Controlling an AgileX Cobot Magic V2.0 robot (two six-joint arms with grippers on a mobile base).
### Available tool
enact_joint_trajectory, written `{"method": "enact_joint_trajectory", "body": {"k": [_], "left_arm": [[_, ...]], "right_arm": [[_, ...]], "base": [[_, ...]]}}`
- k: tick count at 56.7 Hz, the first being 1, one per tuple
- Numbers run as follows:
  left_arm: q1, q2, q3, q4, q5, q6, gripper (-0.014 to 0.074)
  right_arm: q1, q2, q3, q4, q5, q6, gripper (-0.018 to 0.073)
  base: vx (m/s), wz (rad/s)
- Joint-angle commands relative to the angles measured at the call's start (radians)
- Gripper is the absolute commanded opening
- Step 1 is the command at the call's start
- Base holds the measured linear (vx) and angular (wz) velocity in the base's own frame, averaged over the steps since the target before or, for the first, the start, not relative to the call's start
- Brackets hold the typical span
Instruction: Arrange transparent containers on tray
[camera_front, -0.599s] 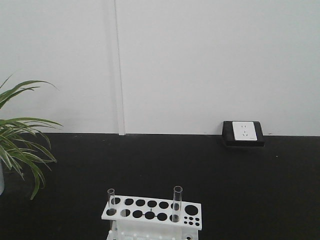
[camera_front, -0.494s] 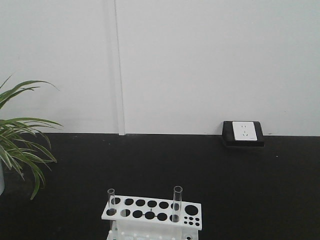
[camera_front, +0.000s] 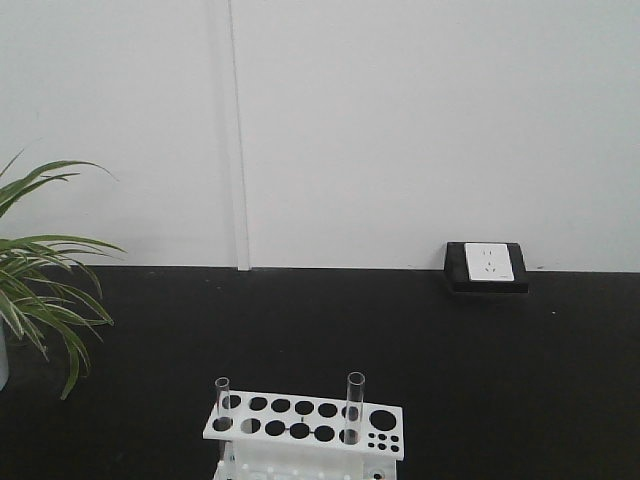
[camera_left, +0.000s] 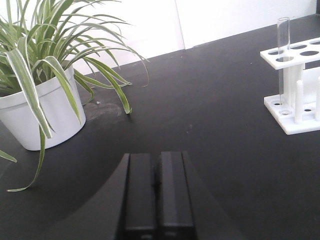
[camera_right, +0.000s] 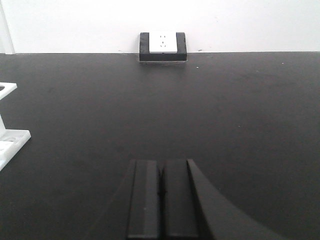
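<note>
**Front view.** A white rack (camera_front: 305, 426) stands on the black tabletop (camera_front: 450, 360) at the lower centre of the frame. A narrow test tube (camera_front: 222, 398) stands upright in a hole at the rack's left end. A wide test tube (camera_front: 354, 406) stands upright in a hole right of centre. The other holes show dark. A green plant (camera_front: 45, 290) fills the left edge. A white wall socket (camera_front: 488, 263) in a black surround sits where the tabletop meets the wall, at the right.

**Left wrist view.** The left tool (camera_left: 159, 192) lies at bottom centre with its two black fingers pressed together, gripping nothing. The plant in its white pot (camera_left: 47, 112) occupies the upper left. At the right edge a test tube (camera_left: 283, 60) stands upright in a corner hole of the rack (camera_left: 300, 107).

**Right wrist view.** The right tool (camera_right: 160, 197) lies at bottom centre, its fingers likewise together and holding nothing. A corner of the rack (camera_right: 9, 142) shows at the left edge. The wall socket (camera_right: 162, 44) is at top centre.
</note>
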Motion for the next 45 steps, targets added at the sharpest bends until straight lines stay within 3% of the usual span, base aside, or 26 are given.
{"method": "enact_joint_trajectory", "body": {"k": [1,21,33,42,45], "left_arm": [[0.002,-0.023,0.038,0.000,-0.082,-0.005,-0.0006],[0.002,-0.023,0.038,0.001,-0.129,-0.001,-0.0007],[0.002,-0.023,0.028,-0.002,-0.259,-0.011,-0.0007],[0.002,-0.023,0.013,-0.103,-0.532,-0.196,-0.0007],[0.002,-0.022,-0.024,-0.113,-0.542,-0.243,-0.0007]], "right_arm": [[-0.004,-0.008,0.009,-0.003,-0.080,-0.009,-0.0011],[-0.004,-0.008,0.009,-0.006,-0.114,-0.011,-0.0011],[-0.004,-0.008,0.009,0.001,-0.307,-0.011,-0.0011],[-0.004,-0.008,-0.017,0.032,-0.510,0.007,-0.0011],[-0.004,-0.008,-0.052,0.054,-0.502,0.020,-0.0011]], "base": [[0.00,0.00],[0.00,0.00],[0.00,0.00],[0.00,0.00],[0.00,0.00]]}}
